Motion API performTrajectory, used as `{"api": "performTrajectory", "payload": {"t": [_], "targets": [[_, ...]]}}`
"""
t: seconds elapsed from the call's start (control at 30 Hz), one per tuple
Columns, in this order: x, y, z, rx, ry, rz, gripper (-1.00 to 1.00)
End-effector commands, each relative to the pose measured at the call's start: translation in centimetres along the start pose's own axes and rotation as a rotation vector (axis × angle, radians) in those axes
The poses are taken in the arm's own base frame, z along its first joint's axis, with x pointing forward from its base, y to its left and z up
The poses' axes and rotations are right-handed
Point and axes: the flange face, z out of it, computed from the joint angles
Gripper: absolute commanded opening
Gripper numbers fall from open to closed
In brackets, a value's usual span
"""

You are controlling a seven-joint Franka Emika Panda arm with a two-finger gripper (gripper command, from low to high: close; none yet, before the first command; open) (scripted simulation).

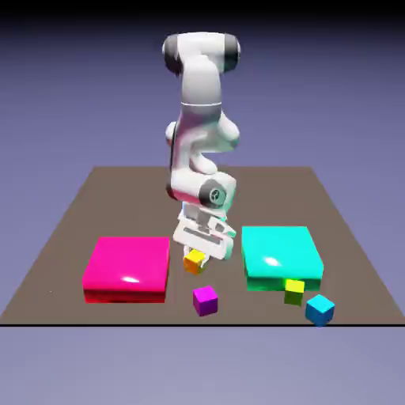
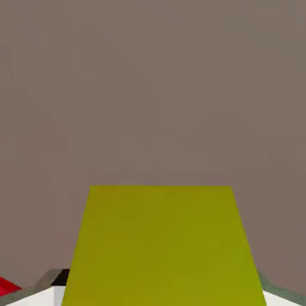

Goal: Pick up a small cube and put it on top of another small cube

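Note:
The small cube, orange-yellow, sits between the flat pink block and the flat cyan block, low over the brown table. My gripper comes down onto it from above and is shut on it. I cannot tell whether the cube still touches the table. In the hand view the small cube fills the lower middle, yellow-olive and large. It covers most of the fingertips, which show only as grey slivers at its lower corners.
The flat pink block lies at the exterior view's left and the flat cyan block at its right. A magenta cube sits in front of the gripper. A lime-green cube and a blue cube stand by the cyan block's front.

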Motion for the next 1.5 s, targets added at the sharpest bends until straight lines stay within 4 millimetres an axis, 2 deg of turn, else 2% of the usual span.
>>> {"api": "performTrajectory", "payload": {"t": [0.0,0.13,0.2,0.47,0.73,0.9,1.1,1.3,1.47], "targets": [[-0.1,0.1,-0.8,0.0,0.001,0.0,-1.0],[-0.3,0.2,-3.5,-0.004,0.006,0.002,-1.0],[-1.0,0.6,-3.4,-0.002,-0.009,0.018,-1.0],[-0.8,10.4,0.5,-0.038,-0.204,0.446,-1.0],[0.5,19.0,2.9,-0.003,-0.346,0.903,-1.0],[4.3,23.3,3.6,0.075,-0.416,1.192,-1.0],[9.6,27.1,3.2,0.256,-0.526,1.508,-1.0],[14.8,30.0,1.5,0.534,-0.689,1.749,-1.0],[18.4,32.3,-1.1,0.827,-0.874,1.853,-1.0]]}}
